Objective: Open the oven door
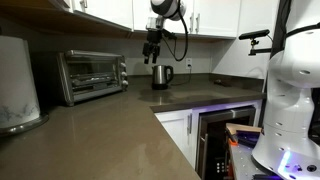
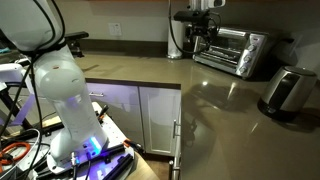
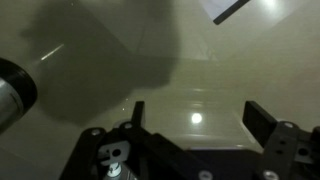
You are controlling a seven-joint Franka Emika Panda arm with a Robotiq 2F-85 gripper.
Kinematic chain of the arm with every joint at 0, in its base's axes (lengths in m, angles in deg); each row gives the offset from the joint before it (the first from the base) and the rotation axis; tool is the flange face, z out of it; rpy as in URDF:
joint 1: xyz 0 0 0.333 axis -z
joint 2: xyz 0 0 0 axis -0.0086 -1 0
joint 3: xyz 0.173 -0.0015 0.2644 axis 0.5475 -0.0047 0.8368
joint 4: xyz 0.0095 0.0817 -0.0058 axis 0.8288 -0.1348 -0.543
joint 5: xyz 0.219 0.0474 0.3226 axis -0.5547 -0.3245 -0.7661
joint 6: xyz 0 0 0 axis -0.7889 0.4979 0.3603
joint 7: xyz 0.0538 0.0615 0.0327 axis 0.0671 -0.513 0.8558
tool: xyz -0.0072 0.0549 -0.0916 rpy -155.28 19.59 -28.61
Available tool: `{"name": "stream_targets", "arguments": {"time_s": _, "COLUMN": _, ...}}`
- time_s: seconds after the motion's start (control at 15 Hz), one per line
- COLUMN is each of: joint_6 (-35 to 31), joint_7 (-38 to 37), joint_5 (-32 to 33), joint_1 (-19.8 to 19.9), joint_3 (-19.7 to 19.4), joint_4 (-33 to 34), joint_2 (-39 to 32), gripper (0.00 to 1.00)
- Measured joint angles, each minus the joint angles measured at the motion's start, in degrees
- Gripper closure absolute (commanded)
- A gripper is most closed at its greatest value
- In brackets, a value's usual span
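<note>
The silver toaster oven (image 1: 92, 75) stands on the counter against the back wall, its dark-glass oven door (image 1: 95, 72) shut with the bar handle along the top. It also shows in an exterior view (image 2: 232, 52), door (image 2: 224, 50) shut. My gripper (image 1: 152, 49) hangs in the air above the counter, between the oven and the kettle, apart from the door. In the wrist view my gripper (image 3: 196, 118) is open and empty, with only bare countertop between the fingers. The oven is partly in the wrist view.
A steel kettle (image 1: 161, 76) stands on the counter just past my gripper. A toaster (image 2: 288, 92) sits near the counter's back. A built-in glass-door appliance with purple glow (image 1: 222, 135) is under the counter. A white robot base (image 2: 62, 110) stands on a stand.
</note>
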State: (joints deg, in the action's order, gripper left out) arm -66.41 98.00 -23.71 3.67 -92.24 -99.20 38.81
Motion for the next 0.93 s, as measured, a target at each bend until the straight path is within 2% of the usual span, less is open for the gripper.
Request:
{"name": "stream_targets", "arguments": {"time_s": 0.47, "joint_6": -13.4, "joint_7": -6.8, "joint_5": -0.5, "joint_1": 0.0, "joint_3": 2.0, "joint_4": 6.7, "joint_2": -9.6, "gripper": 0.0}}
{"name": "stream_targets", "arguments": {"time_s": 0.93, "joint_6": -13.8, "joint_7": -7.1, "joint_5": 0.2, "joint_1": 0.0, "joint_3": 2.9, "joint_4": 7.5, "joint_2": -10.9, "gripper": 0.0}}
